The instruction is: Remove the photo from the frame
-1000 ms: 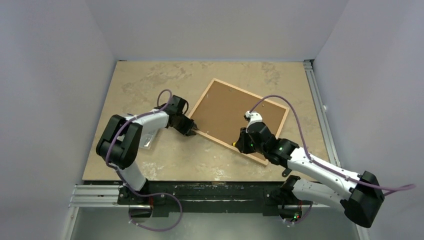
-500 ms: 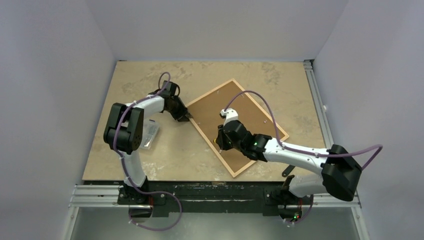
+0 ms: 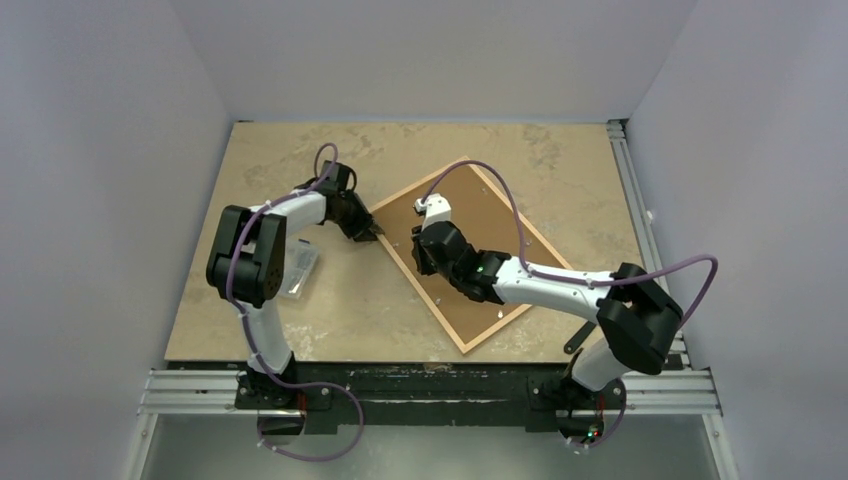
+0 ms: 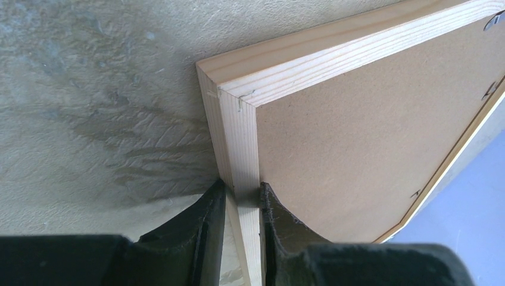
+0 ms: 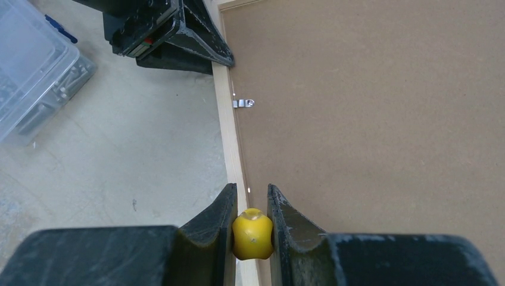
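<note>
Pinching the frame [image 4: 235, 131] rail near its corner: left pincer [image 4: 240, 193]. The right pincer [image 5: 250, 205] squeezes a yellow knob [image 5: 252, 234].

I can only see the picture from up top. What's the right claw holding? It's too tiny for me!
Observer: The right claw is shut on a small yellow knob, just over the inner edge of the frame.
Kid: Is the left claw grabbing the frame or only near it?
Observer: The left claw pinches the frame's wooden rail close to a corner, one finger on each side.
Kid: What keeps the brown board in?
Observer: A little metal clip sits at the rail's inner edge and reaches onto the backing board, ahead of the yellow knob.
</note>
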Controlling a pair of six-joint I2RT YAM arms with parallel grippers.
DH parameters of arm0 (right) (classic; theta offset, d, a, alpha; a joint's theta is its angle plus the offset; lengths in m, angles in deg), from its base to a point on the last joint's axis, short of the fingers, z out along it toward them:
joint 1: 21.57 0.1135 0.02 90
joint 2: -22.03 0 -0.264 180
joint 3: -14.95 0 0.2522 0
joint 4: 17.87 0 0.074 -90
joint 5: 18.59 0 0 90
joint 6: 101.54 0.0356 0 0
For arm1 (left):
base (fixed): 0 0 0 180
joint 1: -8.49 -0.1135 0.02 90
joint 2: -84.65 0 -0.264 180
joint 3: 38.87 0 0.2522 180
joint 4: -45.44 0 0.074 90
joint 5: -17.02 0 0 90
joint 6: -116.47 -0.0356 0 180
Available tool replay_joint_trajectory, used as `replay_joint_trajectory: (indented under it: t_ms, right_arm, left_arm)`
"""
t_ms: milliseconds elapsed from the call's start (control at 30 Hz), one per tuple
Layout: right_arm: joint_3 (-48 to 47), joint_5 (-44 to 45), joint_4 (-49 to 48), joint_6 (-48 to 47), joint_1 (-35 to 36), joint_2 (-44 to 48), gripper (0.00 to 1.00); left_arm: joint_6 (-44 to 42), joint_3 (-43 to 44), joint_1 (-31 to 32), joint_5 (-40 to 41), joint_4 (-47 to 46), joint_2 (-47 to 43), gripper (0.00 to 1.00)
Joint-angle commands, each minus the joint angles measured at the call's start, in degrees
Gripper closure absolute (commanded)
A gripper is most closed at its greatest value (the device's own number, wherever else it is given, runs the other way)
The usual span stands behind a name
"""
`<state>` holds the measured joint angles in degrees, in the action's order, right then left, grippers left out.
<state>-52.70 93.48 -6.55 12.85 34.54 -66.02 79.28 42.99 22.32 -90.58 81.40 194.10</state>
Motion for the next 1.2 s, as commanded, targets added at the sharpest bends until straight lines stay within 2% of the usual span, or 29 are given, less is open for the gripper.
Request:
replay_joint_trajectory:
  t_ms: [0,267,367,467,600,700,800,867,933,1000,1067,1167]
  right_arm:
    - [-4.0,2.7,-2.3,-0.5,0.0,0.6,1.0]
    - [-8.3,5.6,-2.4,-3.9,0.0,0.2,1.0]
    - [-10.7,8.0,-1.6,-5.8,-0.2,-0.3,1.0]
    - [-11.3,5.5,-3.3,-6.7,-0.9,-1.2,1.0]
    - [-10.1,4.9,-6.6,-8.3,-0.7,-4.1,1.0]
    - [-8.5,6.0,-4.9,-4.2,-1.3,-1.3,1.0]
    - [-5.8,4.0,-3.1,-1.0,-3.8,4.7,1.0]
    - [-5.3,-1.0,1.4,3.0,-7.2,8.0,1.0]
    - [-3.8,-7.8,3.9,6.8,-11.1,10.4,1.0]
    - [-3.2,-13.2,8.1,9.8,-14.1,12.0,1.0]
    - [-1.6,-16.3,10.5,12.5,-15.6,14.3,1.0]
    - [1.4,-22.6,11.9,17.6,-18.0,17.9,1.0]
  left_arm:
    - [-1.9,-2.8,1.4,-4.8,3.7,2.4,1.0]
    - [-0.2,-4.8,0.9,-5.3,1.5,0.9,0.99]
    - [0.5,-5.7,0.7,-5.5,0.9,0.0,0.83]
    - [0.3,-5.5,0.4,-6.0,1.8,-0.7,0.65]
    - [-0.2,-6.9,-0.1,-8.4,1.1,-2.9,0.5]
    - [-1.9,-11.2,-0.4,-10.5,-3.2,-9.0,0.37]
    - [-3.6,-17.0,-0.5,-13.2,-10.1,-17.6,0.36]
    - [-3.9,-20.9,-0.1,-18.3,-20.1,-22.4,0.36]
    - [-4.4,-23.2,1.5,-23.5,-29.4,-25.4,0.36]
    - [-6.3,-23.7,5.8,-26.0,-33.5,-28.7,0.36]
    - [-10.4,-22.7,11.6,-25.0,-33.0,-32.5,0.34]
    - [-17.3,-22.9,20.4,-19.1,-32.8,-39.7,0.31]
